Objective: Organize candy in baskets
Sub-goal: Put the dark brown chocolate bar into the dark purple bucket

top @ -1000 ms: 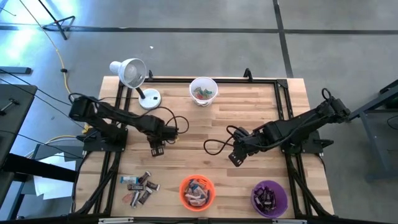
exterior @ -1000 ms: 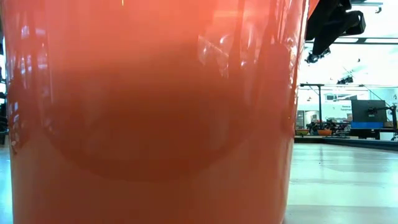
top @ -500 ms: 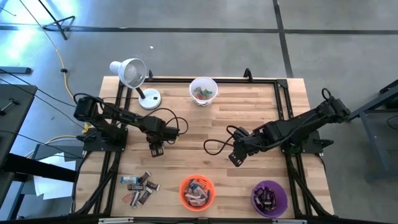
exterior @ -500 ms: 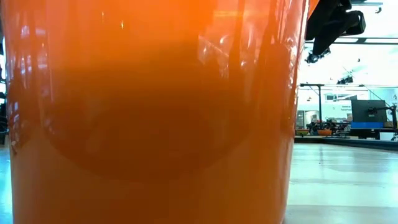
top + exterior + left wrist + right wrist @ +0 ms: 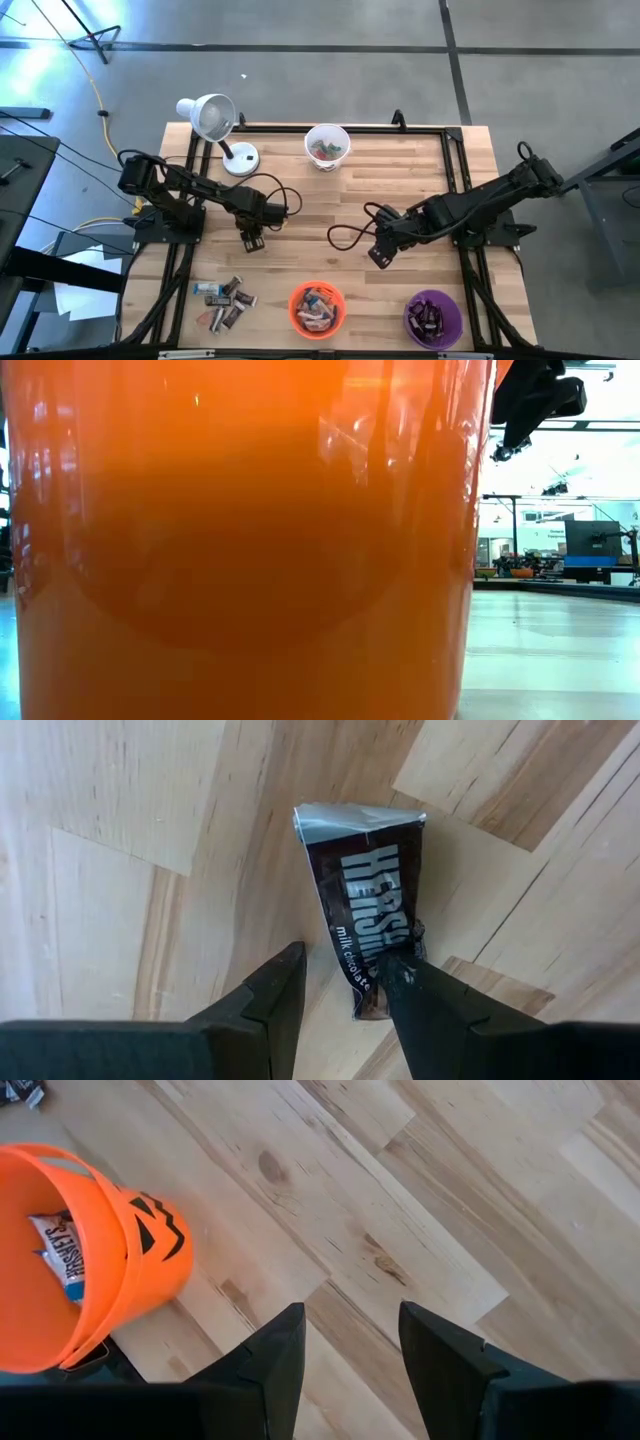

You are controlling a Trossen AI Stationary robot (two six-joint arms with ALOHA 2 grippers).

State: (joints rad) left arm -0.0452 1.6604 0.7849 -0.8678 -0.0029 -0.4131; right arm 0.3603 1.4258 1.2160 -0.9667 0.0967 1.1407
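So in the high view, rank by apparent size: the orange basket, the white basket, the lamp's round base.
1-2. Orange plastic basket and white plastic basket look about alike.
3. White lamp's round base, smallest.

White desk lamp (image 5: 213,120) with cone shade and round base, standing at far left corner of pale wooden plank surface (image 5: 320,200); grey concrete floor (image 5: 330,60) around.

An orange basket (image 5: 85,1265) with a black jack-o'-lantern face sits at the frame's left edge on the pale wooden table (image 5: 420,1190), a wrapped candy (image 5: 62,1258) inside. The right gripper (image 5: 352,1342) stands open at bottom centre.
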